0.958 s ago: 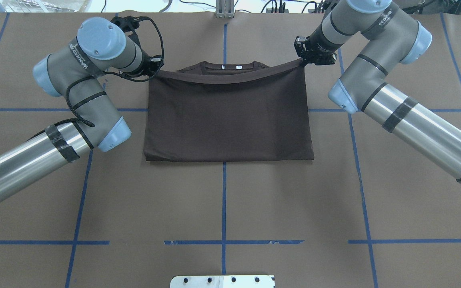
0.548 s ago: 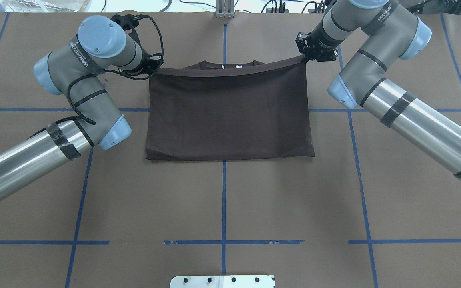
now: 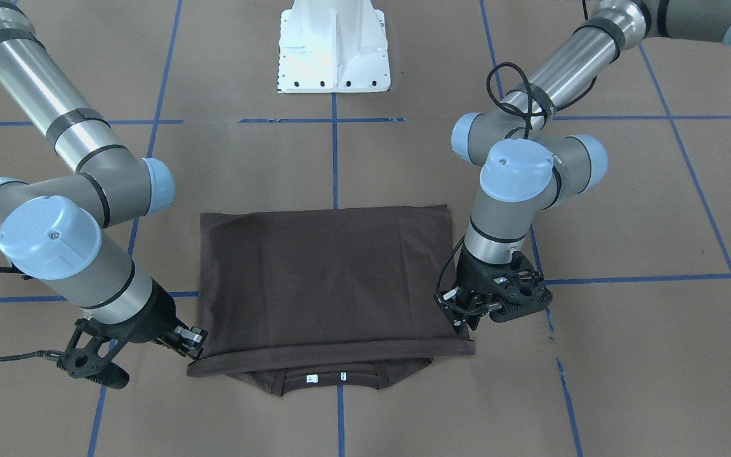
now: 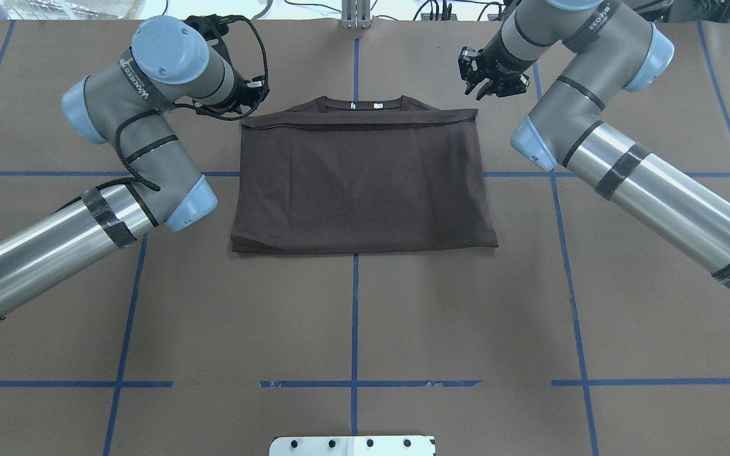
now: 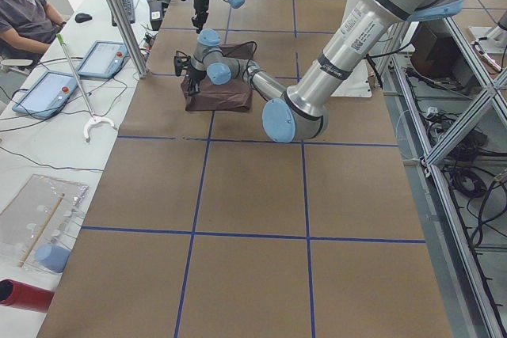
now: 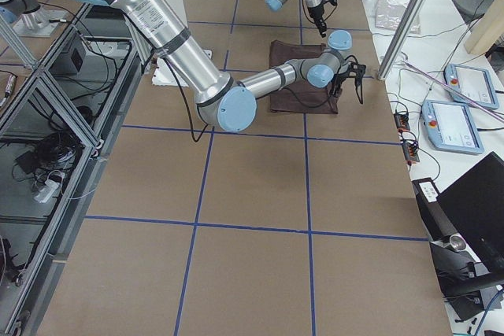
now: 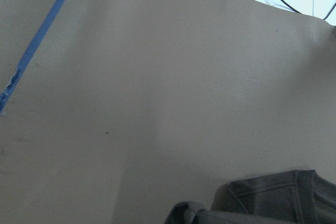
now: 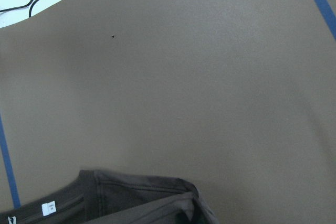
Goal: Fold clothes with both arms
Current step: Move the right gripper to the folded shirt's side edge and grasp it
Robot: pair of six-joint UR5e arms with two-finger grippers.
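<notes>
The dark brown T-shirt (image 4: 362,183) lies flat on the table, folded in half. Its bottom hem lies across the chest just below the ribbed collar (image 4: 358,104) and the white neck label (image 3: 309,379). My left gripper (image 4: 257,95) is open and hangs just off the folded hem's corner, also in the front view (image 3: 464,317). My right gripper (image 4: 480,79) is open, just off the other hem corner, also in the front view (image 3: 191,336). Both wrist views show only bare table and a shirt edge (image 7: 273,198) (image 8: 136,198), no fingers.
The table is covered in brown paper (image 4: 352,316) with blue tape lines. The white pedestal base (image 3: 334,44) stands at the robot's side. An operators' bench with tablets (image 5: 55,89) and a seated person (image 5: 24,5) lies beyond the far edge.
Both grippers let go of the hem corners, and the hem dropped flat below the collar. The right gripper barely moved; the left moved slightly back.
</notes>
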